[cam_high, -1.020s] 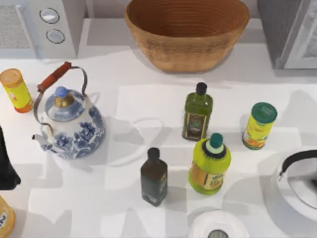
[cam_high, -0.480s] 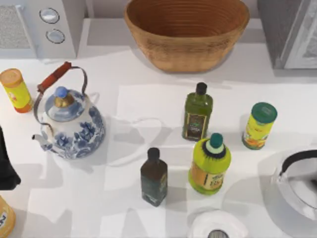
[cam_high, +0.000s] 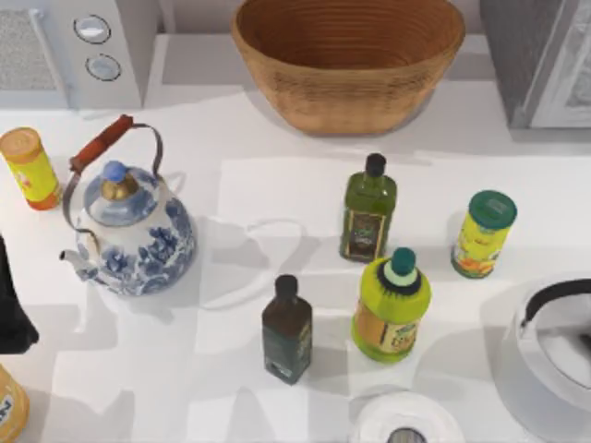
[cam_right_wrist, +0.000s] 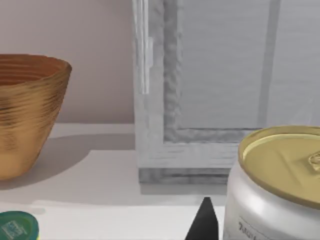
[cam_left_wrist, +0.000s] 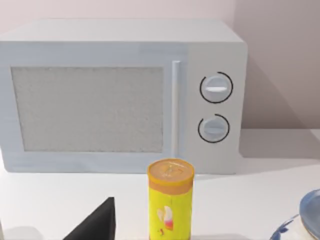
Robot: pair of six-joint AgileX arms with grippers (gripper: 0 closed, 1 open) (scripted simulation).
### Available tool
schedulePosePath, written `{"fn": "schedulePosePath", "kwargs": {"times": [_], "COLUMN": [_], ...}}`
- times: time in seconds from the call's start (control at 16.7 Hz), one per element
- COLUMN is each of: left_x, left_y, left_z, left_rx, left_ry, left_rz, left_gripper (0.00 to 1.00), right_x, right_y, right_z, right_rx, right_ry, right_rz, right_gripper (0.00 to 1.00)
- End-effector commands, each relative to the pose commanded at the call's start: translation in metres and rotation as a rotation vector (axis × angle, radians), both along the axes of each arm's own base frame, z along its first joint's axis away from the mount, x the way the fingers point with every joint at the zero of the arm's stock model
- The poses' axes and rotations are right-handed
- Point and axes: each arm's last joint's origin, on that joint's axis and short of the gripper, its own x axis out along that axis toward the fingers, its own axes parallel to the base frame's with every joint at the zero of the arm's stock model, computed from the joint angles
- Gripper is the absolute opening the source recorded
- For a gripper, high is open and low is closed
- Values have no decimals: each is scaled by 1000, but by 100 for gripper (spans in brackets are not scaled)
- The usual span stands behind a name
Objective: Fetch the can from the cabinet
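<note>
The cabinet (cam_high: pixel 545 65) stands at the table's back right corner, a grey box whose white framed door (cam_right_wrist: pixel 220 100) looks closed. In the right wrist view a silver can (cam_right_wrist: pixel 280 190) with a gold top stands very close, in front of the cabinet. One black fingertip (cam_right_wrist: pixel 205 222) of my right gripper shows just beside the can, and I cannot see it touching. My left arm (cam_high: pixel 11 309) rests at the table's left edge. Its black fingertip (cam_left_wrist: pixel 97 222) sits off to one side with nothing against it.
A woven basket (cam_high: pixel 349 60) and a microwave (cam_high: pixel 74 51) line the back. A blue-white kettle (cam_high: pixel 134 231), a yellow canister (cam_high: pixel 30 168), a green-lidded canister (cam_high: pixel 483 235) and three bottles (cam_high: pixel 367 208) (cam_high: pixel 287 329) (cam_high: pixel 391 306) stand mid-table. A pale round pot (cam_high: pixel 545 378) sits front right.
</note>
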Motion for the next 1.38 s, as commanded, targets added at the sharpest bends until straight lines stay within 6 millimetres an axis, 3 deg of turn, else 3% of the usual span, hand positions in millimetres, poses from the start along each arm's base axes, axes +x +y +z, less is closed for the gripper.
{"fn": "schedulePosePath", "kwargs": {"times": [0.3,0.54,0.72,1.08,1.26,1.38], "left_x": [0,0,0,0,0,0], "left_y": [0,0,0,0,0,0], "left_z": [0,0,0,0,0,0], "left_rx": [0,0,0,0,0,0], "left_ry": [0,0,0,0,0,0], "left_rz": [0,0,0,0,0,0], "left_gripper": [100,100,100,100,100,100], "right_x": [2,12,33,111,161,191], "right_y": [-2,-6,-12,-45,-77,-103], "right_z": [9,38,64,97,89,72], "right_rx": [2,3,3,0,-2,-2], "right_ry": [-7,-33,-43,-44,-38,-32], "right_rz": [2,41,104,290,395,465], "right_gripper": [0,0,0,0,0,0]}}
